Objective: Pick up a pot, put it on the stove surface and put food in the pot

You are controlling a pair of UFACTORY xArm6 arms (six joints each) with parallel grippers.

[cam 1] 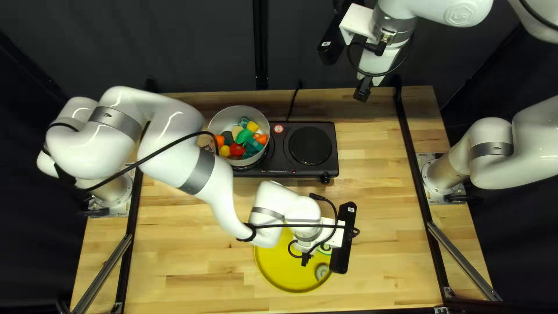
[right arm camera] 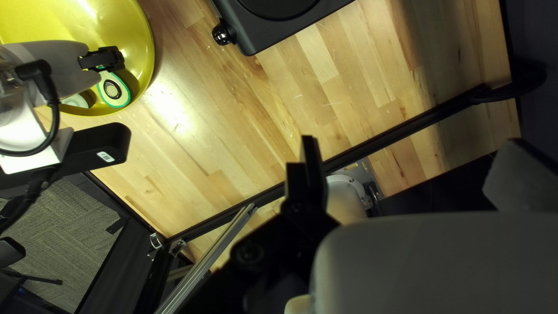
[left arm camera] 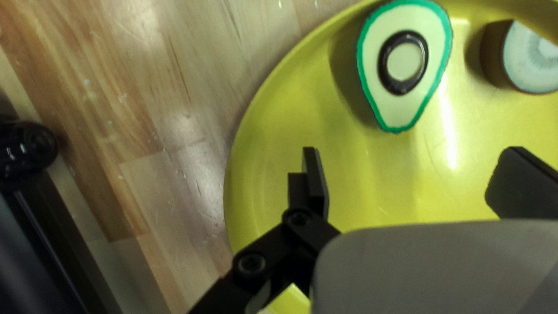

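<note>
Pot (cam 1: 228, 119) is on the stove (cam 1: 282, 152), sitting over the left-side burner in the top left view. Heaped inside: toy food (cam 1: 244, 137) in red, orange, yellow, green, plus a dark piece. The other burner (cam 1: 310, 145) is bare.

Left hand (cam 1: 306, 259): wide, fingers well apart, nothing gripped. It's over the yellow plate (cam 1: 272, 273), which sits on the worktop (cam 1: 192, 250) on the near side of the stove. Two pieces on that plate: an avocado half (left arm camera: 404, 61), cut face up, just ahead of the left hand's fingers; and a round pale slice (left arm camera: 532, 59) with a brown side, beside the avocado half, apart from it.

Right hand (cam 1: 362, 93): also wide, holding nothing. It's raised near the far edge of the worktop in the top left view, well apart from pot and plate.
</note>
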